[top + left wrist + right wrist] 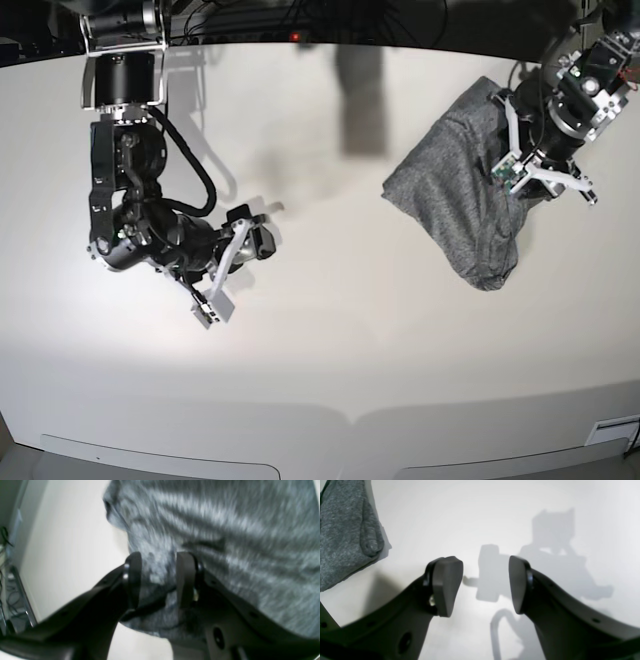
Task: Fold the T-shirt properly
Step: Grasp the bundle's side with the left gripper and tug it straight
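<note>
The T-shirt [455,200] is a charcoal-grey heap, loosely bunched, at the right of the white table in the base view. My left gripper [530,180] is at the heap's right edge. In the left wrist view its fingers [186,580] stand apart with blurred grey cloth [225,530] filling the gap, so the left gripper [158,580] is open over the T-shirt. My right gripper [486,585] is open above bare table with nothing between its fingers. A rolled edge of the T-shirt [342,535] shows at its upper left. In the base view the right gripper [255,235] hangs far left of the cloth.
The white table [330,330] stretches between the two arms. Its front edge [350,420] runs along the bottom of the base view. Dark cables [300,15] lie behind the back edge. A metal frame with cables [15,592] stands off the table's side.
</note>
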Controlling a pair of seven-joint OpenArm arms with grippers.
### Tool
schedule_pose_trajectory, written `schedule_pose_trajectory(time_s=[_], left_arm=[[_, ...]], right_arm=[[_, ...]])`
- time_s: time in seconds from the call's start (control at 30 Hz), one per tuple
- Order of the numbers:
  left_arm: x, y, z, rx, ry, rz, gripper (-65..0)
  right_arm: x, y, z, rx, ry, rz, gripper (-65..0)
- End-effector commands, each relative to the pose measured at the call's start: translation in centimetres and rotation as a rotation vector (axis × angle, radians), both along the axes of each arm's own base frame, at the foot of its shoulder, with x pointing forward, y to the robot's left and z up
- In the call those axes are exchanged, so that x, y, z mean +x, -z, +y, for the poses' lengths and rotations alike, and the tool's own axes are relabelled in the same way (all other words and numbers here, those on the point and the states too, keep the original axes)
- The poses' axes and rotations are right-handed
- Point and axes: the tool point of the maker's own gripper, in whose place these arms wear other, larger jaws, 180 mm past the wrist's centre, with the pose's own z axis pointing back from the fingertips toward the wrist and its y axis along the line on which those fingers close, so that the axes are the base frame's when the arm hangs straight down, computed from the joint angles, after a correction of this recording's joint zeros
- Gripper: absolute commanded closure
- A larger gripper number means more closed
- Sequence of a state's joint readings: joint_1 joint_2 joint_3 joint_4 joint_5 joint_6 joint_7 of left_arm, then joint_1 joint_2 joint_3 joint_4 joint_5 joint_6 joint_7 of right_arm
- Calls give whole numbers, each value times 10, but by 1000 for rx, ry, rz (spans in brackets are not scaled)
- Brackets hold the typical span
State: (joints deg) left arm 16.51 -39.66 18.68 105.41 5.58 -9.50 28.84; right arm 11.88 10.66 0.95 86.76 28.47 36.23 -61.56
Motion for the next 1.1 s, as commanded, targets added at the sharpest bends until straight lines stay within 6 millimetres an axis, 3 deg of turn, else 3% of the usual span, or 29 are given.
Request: schedule_pose_trajectory(time_s=[0.0,0.17,0.3,0.37,0.6,0.77,0.97,1.07], left_arm=[[6,-4,9,20,-5,-21,-228],[3,11,20,29,-19,2,-207],[5,8,17,18,-10,-14,-63],[10,2,17,3,-27,-54,-22],[39,-39,66,-2,-326,-315,-21],[40,-28,74,-44,-352,-312,-21],[58,-18,123,-21,-548,-341,-22],[67,-8,134,-51,-633,-307,-22]], right_arm=[[11,-15,0,15,2,-52,-340],[11,-16,1,16,2,-52,-340],[11,-17,2,25,1,-54,-340],[11,-17,3,32,0,-54,-340],[11,-17,3,34,-2,-51,-340],[10,-16,3,31,-3,-46,-340],[6,-13,3,27,-8,-27,-340],[5,-13,3,27,-9,-25,-340]])
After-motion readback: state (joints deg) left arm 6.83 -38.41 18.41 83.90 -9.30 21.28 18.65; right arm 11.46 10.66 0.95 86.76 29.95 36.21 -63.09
